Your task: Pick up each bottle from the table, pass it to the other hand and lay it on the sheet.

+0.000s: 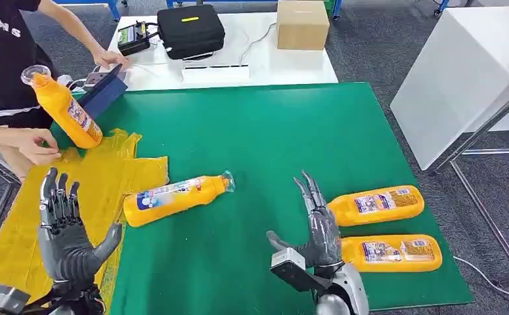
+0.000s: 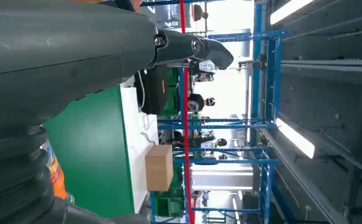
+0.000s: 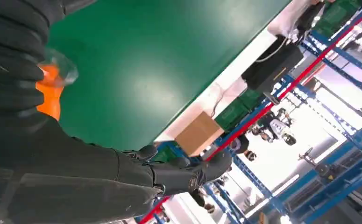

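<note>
Two orange bottles lie side by side at the table's right front: one (image 1: 377, 205) farther back, one (image 1: 392, 252) nearer me. A third orange bottle (image 1: 176, 197) lies in the middle, its base overlapping the yellow sheet (image 1: 110, 177). A fourth bottle (image 1: 66, 110) stands on the sheet's far end. My right hand (image 1: 314, 226) hovers open just left of the two right bottles, fingers spread upward. My left hand (image 1: 67, 230) is open above the sheet's near part, holding nothing. A right bottle's cap end (image 3: 53, 79) peeks past my right hand's cover.
The green table (image 1: 265, 131) has free room in its centre and back. Behind it a white table (image 1: 304, 62) carries a black case (image 1: 190, 29), a cardboard box (image 1: 302, 23) and small devices. A white cabinet (image 1: 462, 79) stands right. The person stands at the left edge.
</note>
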`<action>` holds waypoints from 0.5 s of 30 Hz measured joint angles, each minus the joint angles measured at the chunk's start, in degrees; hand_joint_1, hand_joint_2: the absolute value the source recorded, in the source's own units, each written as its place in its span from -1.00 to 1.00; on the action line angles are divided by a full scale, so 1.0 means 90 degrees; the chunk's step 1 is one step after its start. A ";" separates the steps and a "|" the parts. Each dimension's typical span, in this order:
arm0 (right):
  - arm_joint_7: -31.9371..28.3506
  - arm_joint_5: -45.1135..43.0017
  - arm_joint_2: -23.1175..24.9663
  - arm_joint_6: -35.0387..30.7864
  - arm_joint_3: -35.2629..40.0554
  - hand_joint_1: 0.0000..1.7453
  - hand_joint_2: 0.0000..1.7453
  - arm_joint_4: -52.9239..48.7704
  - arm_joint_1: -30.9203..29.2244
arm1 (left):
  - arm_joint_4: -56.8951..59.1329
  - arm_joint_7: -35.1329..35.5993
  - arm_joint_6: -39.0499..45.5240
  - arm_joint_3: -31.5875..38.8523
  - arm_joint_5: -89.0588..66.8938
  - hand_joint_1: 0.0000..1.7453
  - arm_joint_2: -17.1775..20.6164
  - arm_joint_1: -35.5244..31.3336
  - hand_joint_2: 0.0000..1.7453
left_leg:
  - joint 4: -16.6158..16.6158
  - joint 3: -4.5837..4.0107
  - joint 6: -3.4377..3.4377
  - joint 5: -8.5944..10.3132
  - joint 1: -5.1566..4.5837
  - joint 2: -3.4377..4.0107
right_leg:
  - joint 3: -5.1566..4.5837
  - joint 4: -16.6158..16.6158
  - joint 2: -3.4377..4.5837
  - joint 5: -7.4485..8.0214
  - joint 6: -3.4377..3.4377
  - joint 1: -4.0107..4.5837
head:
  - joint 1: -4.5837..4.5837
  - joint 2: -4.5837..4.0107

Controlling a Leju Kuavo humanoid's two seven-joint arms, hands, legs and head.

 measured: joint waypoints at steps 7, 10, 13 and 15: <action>0.0799 0.1287 -0.0982 0.0445 -0.0043 -1.00 1.00 -0.0381 0.0000 | -0.0109 0.0340 -0.0512 0.0158 0.0328 -1.00 -0.0085 0.0126 1.00 | 0.0003 0.0003 0.0001 0.0001 -0.0002 -0.0005 | 0.0003 -0.0002 -0.0002 0.0002 0.0002 -0.0003 | -0.0002 0.0000; 0.0797 0.1251 -0.1693 0.0995 -0.0424 -1.00 1.00 -0.0464 0.0001 | -0.0102 0.0432 -0.0529 0.0202 0.0323 -1.00 -0.0085 0.0131 1.00 | 0.0004 0.0001 0.0003 0.0000 -0.0013 -0.0006 | 0.0004 -0.0002 -0.0002 0.0003 0.0005 -0.0012 | 0.0000 0.0000; 0.0726 0.1255 -0.2220 0.1300 -0.0834 -1.00 1.00 -0.0471 -0.0002 | -0.0080 0.0459 -0.0539 0.0248 0.0323 -1.00 -0.0085 0.0118 1.00 | 0.0007 0.0003 0.0014 -0.0007 -0.0017 -0.0002 | 0.0003 -0.0003 0.0000 0.0005 0.0006 -0.0018 | -0.0002 0.0000; 0.0726 0.1226 -0.2563 0.1516 -0.1047 -1.00 1.00 -0.0471 0.0003 | -0.0032 0.0486 -0.0539 0.0265 0.0328 -1.00 -0.0085 0.0087 1.00 | 0.0008 0.0003 0.0017 -0.0008 -0.0023 -0.0002 | 0.0002 -0.0003 -0.0001 0.0004 0.0007 -0.0026 | -0.0005 0.0000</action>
